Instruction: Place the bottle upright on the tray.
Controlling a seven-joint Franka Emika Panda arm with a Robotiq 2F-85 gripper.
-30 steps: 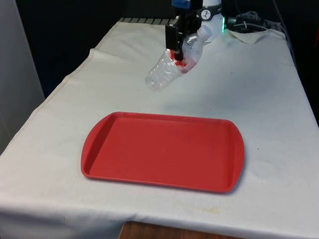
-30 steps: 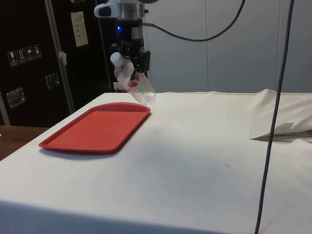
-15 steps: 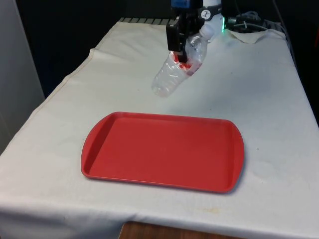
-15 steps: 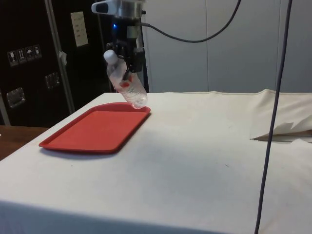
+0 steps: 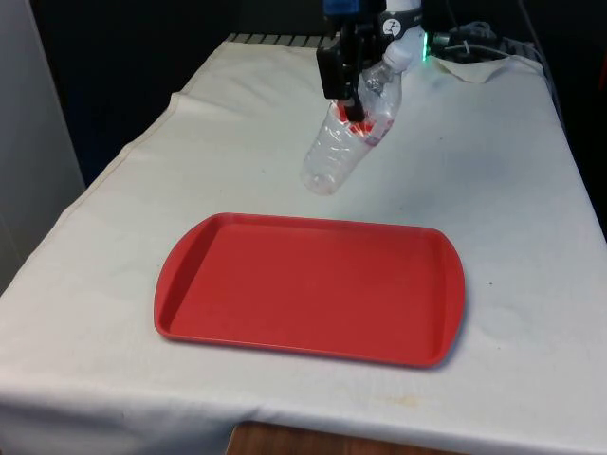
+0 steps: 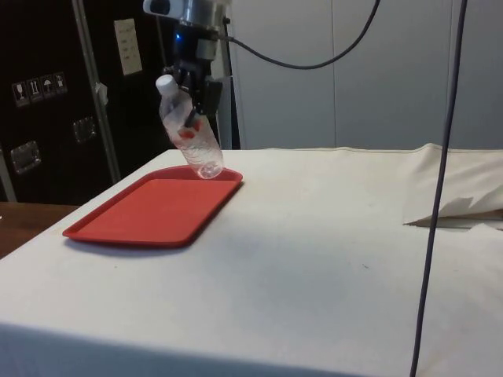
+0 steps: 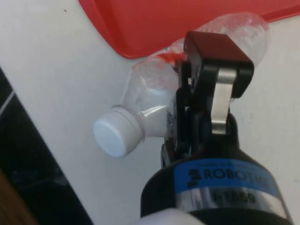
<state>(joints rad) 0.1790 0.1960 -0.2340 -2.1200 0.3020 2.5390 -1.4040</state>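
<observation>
Bottle (image 5: 348,133) has swung steeper and nearer vertical, cap up, upper centre of front view; gripper (image 5: 352,102) clamped on its middle, approaching tray (image 5: 313,289), already over its far edge.

Cloth (image 5: 493,180): white, covering the whole table, hanging over its edges.
Fold (image 6: 452,210): cloth bunching up in the side view.
Cable (image 6: 431,236): dark, hanging down in the side view.
Cabinets (image 6: 47,94): dark, carrying small labels.

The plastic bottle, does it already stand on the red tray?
No, the plastic bottle hangs tilted in the pincer above the far edge of the red tray, touching nothing.
</observation>
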